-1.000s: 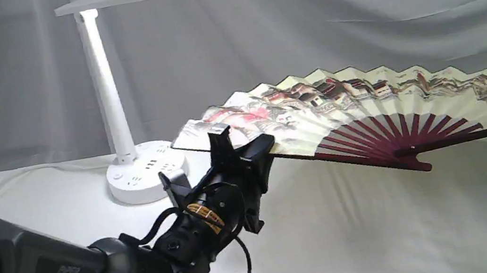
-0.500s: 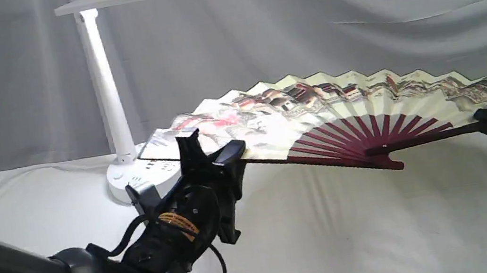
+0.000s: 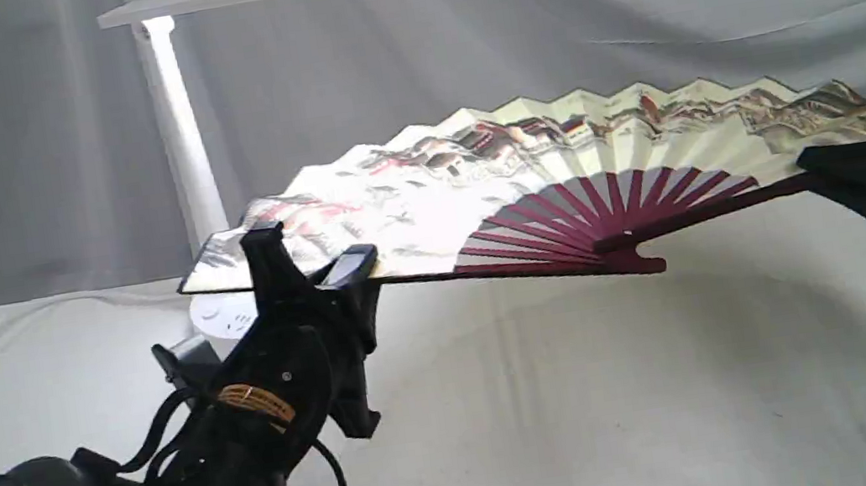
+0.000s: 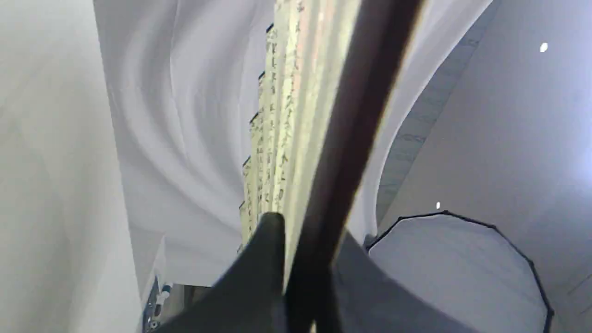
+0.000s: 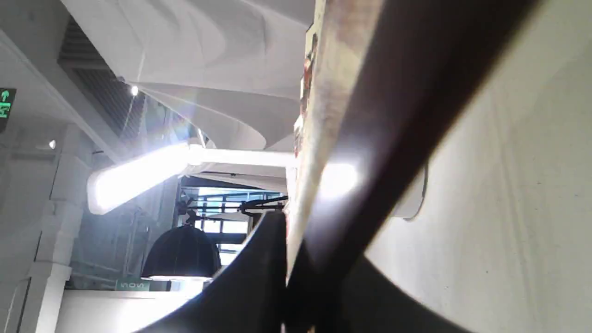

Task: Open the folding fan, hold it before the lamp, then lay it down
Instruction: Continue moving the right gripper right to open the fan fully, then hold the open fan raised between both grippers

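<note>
Folding fan was fully spread and held aloft between both arms, its left end in front of the lamp.

I noted the left gripper clamped on the left outer rib and the right gripper clamped on the right outer rib, each with jaws closed on the dark wood. The fan hung clear above the white tablecloth, lying nearly flat, and its leaf hid most of the lamp's base. I judged the fan light. The maroon ribs looked stiff enough to bear a pinch, while the pleated paper leaf looked thin and easy to crease or tear. I therefore took the two outer ribs as the only safe holds, never the paper. My worry was pulling the arms further apart, which would load the pleats, or the smooth wood sliding in the jaws.
</note>
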